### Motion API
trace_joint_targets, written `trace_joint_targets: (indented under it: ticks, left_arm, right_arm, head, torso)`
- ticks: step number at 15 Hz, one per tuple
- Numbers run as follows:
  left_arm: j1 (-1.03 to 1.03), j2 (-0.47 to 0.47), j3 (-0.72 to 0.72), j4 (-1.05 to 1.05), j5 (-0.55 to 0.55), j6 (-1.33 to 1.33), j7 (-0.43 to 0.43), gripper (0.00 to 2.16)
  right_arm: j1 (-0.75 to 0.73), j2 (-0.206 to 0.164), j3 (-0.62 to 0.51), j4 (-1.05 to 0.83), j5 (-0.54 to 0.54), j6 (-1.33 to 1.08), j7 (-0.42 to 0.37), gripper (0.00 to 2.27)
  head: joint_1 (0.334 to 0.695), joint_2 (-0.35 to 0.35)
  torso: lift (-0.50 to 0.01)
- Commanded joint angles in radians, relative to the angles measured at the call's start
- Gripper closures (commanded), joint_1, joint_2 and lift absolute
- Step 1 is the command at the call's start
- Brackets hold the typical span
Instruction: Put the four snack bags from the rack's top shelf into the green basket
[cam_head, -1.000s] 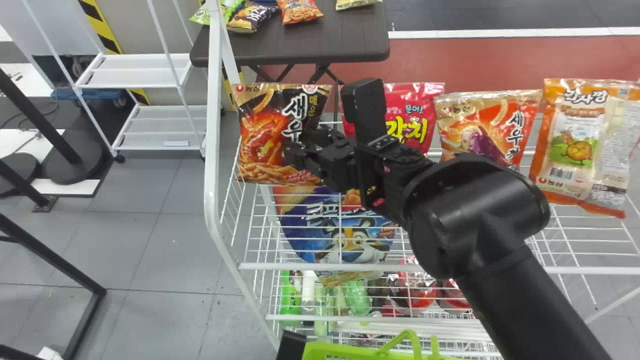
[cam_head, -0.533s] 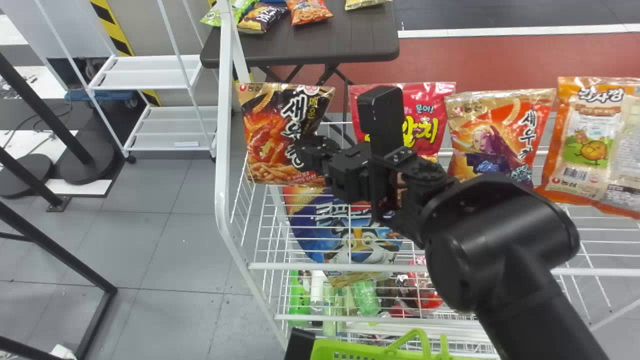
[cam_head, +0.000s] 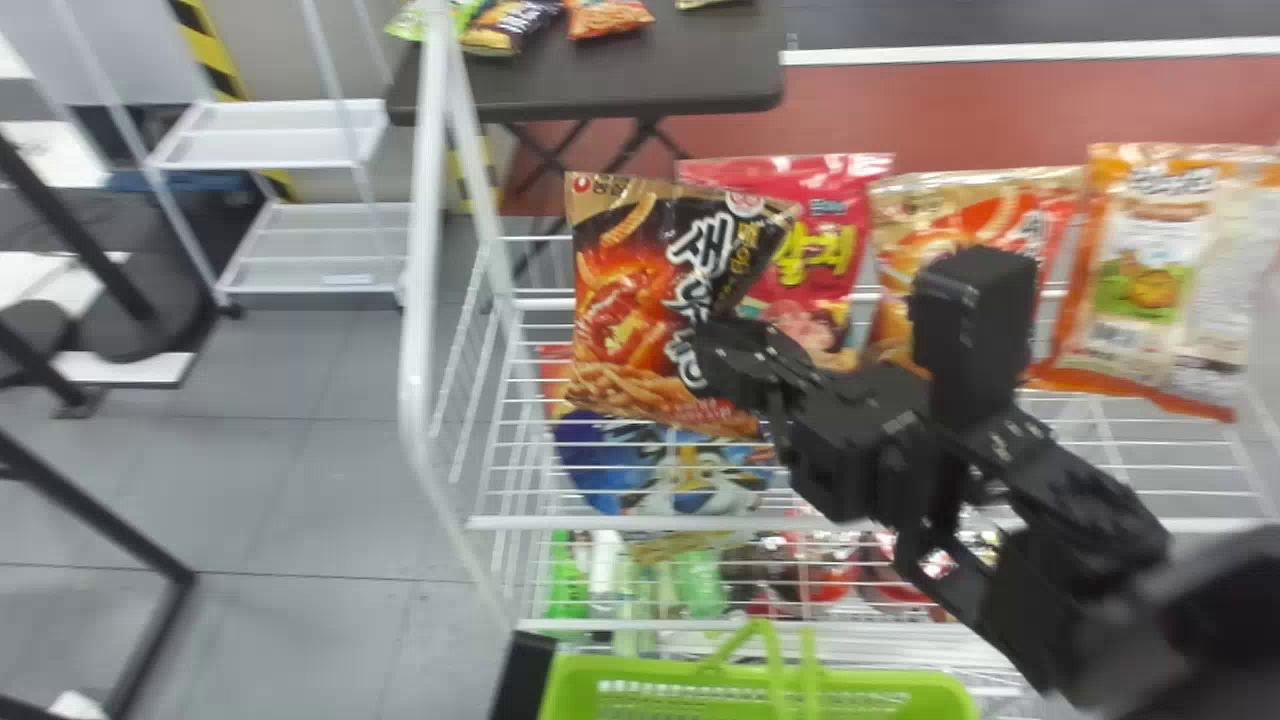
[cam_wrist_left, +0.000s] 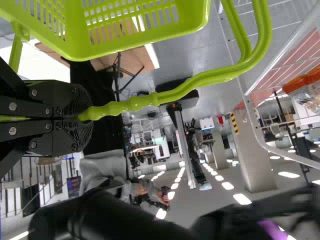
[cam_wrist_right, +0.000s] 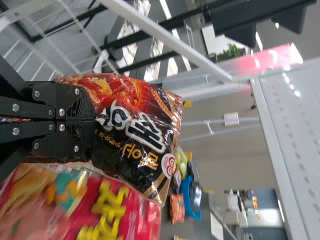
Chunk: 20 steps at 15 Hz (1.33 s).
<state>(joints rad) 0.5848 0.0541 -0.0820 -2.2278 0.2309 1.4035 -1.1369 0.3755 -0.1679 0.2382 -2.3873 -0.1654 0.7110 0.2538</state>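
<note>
Your right gripper is squeezed tight on the black snack bag. In the head view the bag sticks out to the gripper's left, up over the wire shelf, and leans a bit. The right wrist view shows both black fingers pinching it up close, and the red snack bag right beside it. The head view shows that red bag just past the gripper, partly behind the black one. The gold snack bag and the orange snack bag are to the gripper's right.

Your left gripper is low down and nearer you than the right one. The left wrist view shows it clamped on the green basket's handle. The green basket is nearer you than the right gripper too, and the shelf's front bar lies between them. The white post stands left of the right gripper, past the held bag. The table is farther out.
</note>
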Motion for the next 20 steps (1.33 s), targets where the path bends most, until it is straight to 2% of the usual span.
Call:
trace_joint_targets:
  ticks: [1, 3, 4, 6, 10, 13, 14, 16, 20]
  left_arm:
    - [-0.011, -0.005, 0.019, 0.003, 0.004, -0.002, 0.011, 2.11]
    - [-0.011, -0.011, 0.041, 0.002, 0.010, -0.005, 0.014, 2.11]
    - [-0.011, -0.011, 0.047, 0.002, 0.016, -0.005, 0.014, 2.11]
    - [0.000, -0.020, 0.059, -0.001, 0.024, -0.014, 0.017, 2.11]
    - [0.006, -0.030, 0.045, -0.012, 0.018, -0.017, 0.029, 2.11]
    - [0.010, -0.030, 0.044, -0.012, 0.018, -0.021, 0.035, 2.11]
    - [0.010, -0.030, 0.039, -0.010, 0.016, -0.024, 0.037, 2.11]
    - [0.010, -0.030, 0.022, -0.010, 0.011, -0.027, 0.045, 2.11]
    - [0.030, -0.028, -0.021, -0.039, -0.009, -0.027, 0.051, 2.11]
  right_arm:
    - [0.233, -0.036, -0.175, -0.182, -0.048, -0.003, 0.038, 2.23]
    - [0.411, -0.030, -0.319, -0.294, -0.080, 0.000, 0.110, 2.23]
    - [0.468, -0.013, -0.366, -0.325, -0.085, 0.015, 0.144, 2.24]
    - [0.494, -0.007, -0.439, -0.351, -0.089, 0.178, 0.177, 2.24]
    - [0.508, 0.024, -0.550, -0.352, -0.082, 0.482, 0.274, 2.24]
    - [0.505, 0.022, -0.570, -0.348, -0.098, 0.693, 0.351, 2.24]
    - [0.503, 0.022, -0.568, -0.336, -0.134, 0.736, 0.377, 2.24]
    - [0.503, 0.022, -0.534, -0.308, -0.171, 0.752, 0.392, 2.24]
    - [0.431, 0.018, -0.401, -0.171, -0.144, 0.657, 0.391, 2.24]
  head:
    - [0.695, -0.119]
    - [0.695, -0.222]
    - [0.695, -0.260]
    - [0.695, -0.350]
    - [0.695, -0.350]
    - [0.695, -0.350]
    - [0.695, -0.350]
    - [0.695, -0.350]
    - [0.695, -0.350]
  torso:
    - [0.000]
    - [0.000]
    - [0.000]
    - [0.000]
    - [0.000]
    - [0.000]
    - [0.000]
    - [0.000]
    - [0.000]
